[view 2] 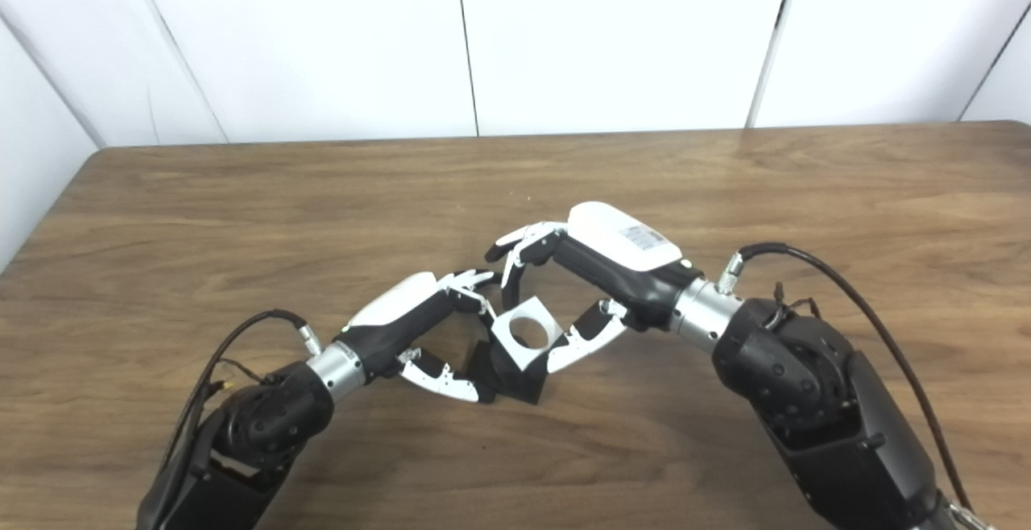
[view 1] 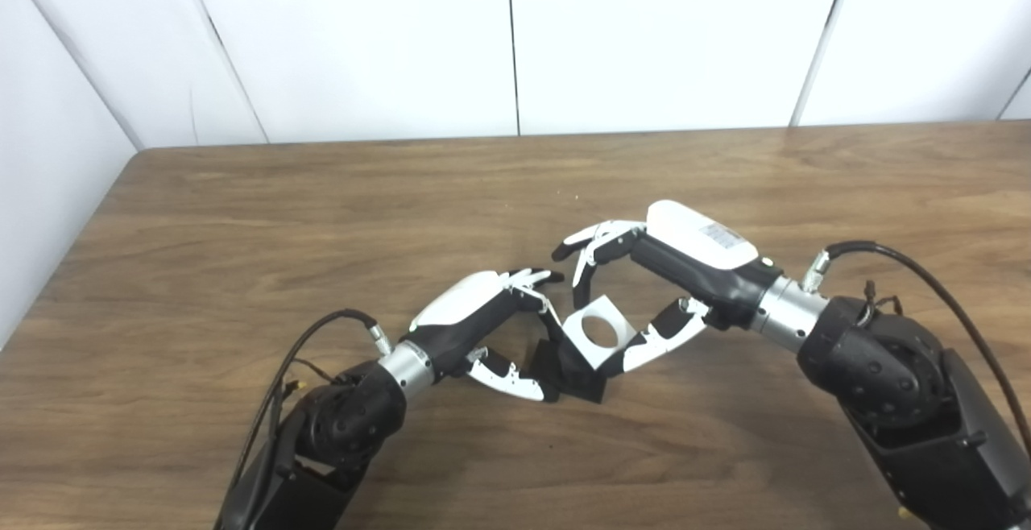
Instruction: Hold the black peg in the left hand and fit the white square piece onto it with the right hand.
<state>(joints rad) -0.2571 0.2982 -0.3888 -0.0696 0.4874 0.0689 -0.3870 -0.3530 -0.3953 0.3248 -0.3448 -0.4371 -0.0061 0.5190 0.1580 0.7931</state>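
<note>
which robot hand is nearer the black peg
Left. The left robot hand is closed around the black peg, its thumb touching the base. The right robot hand holds the white square piece just above the peg.

Both head cameras look steeply down from just behind the two arms, facing the far wall; they share the bench (view 1: 242, 216) beyond the left hand (view 1: 483, 320) and right hand (view 2: 596, 272).
</note>
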